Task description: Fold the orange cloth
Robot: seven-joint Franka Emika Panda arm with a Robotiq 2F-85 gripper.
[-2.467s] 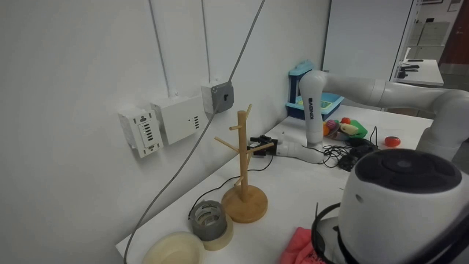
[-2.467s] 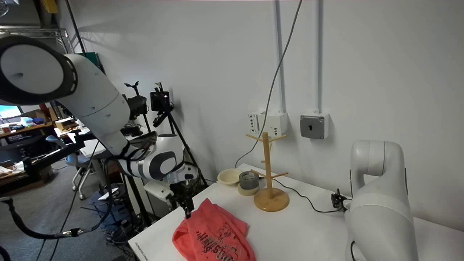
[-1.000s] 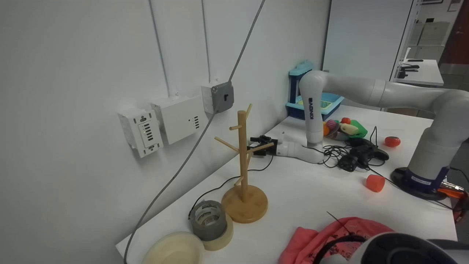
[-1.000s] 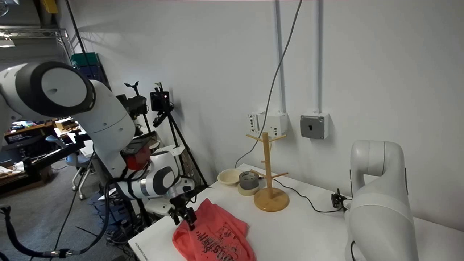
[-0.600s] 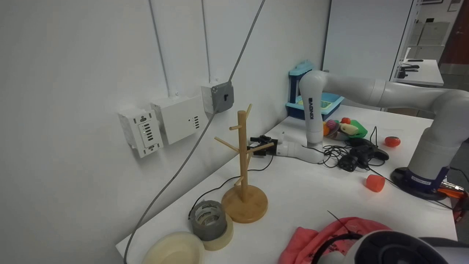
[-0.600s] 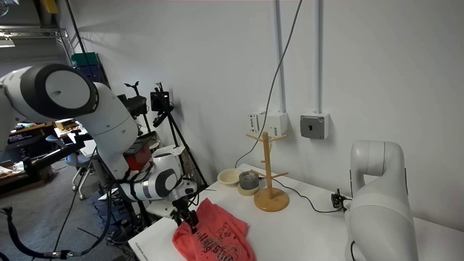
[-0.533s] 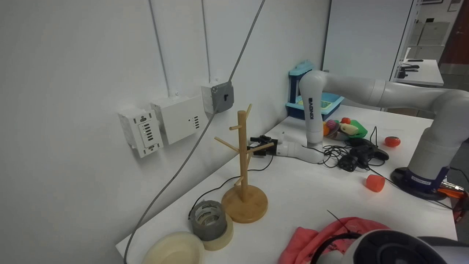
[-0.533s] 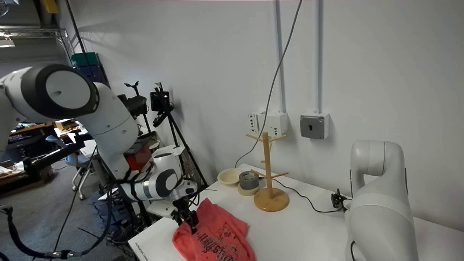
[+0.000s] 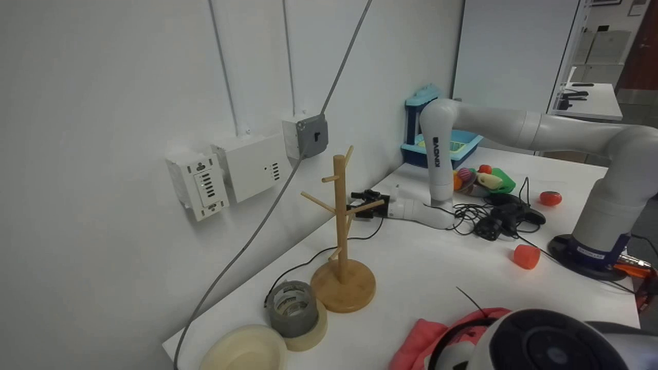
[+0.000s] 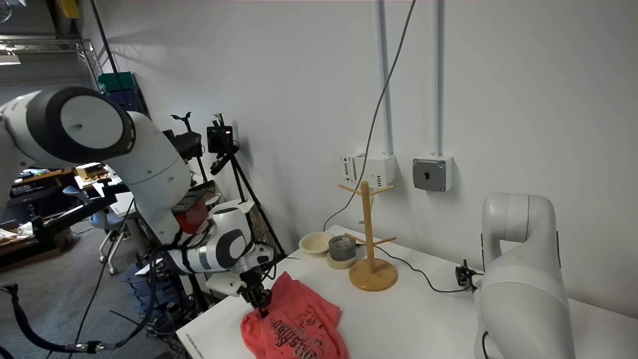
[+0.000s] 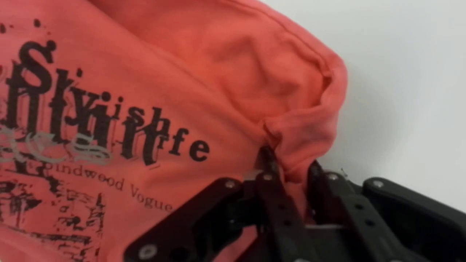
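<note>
Gripper (image 11: pixel 292 159) clamps a fold of the orange cloth (image 11: pixel 174 98) at one edge, probably so we can carry that edge inward; the rest spreads on the desk (image 10: pixel 423 319) beneath and beside the jaws. Away from the gripper, we see a cream bowl (image 10: pixel 314 250) beside stacked tape rolls (image 10: pixel 342 253); farther off, a blue bin (image 9: pixel 469 135) holds something yellow-green (image 9: pixel 456 147).

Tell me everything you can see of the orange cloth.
The orange cloth looks like a soft coral garment with a seamed edge and black and gray print, "Vogue" legible. Wrinkled rather than neatly folded, it lies on the white table, with the jaws shut on a gathered bit near its edge. No view shows it whole.
</note>
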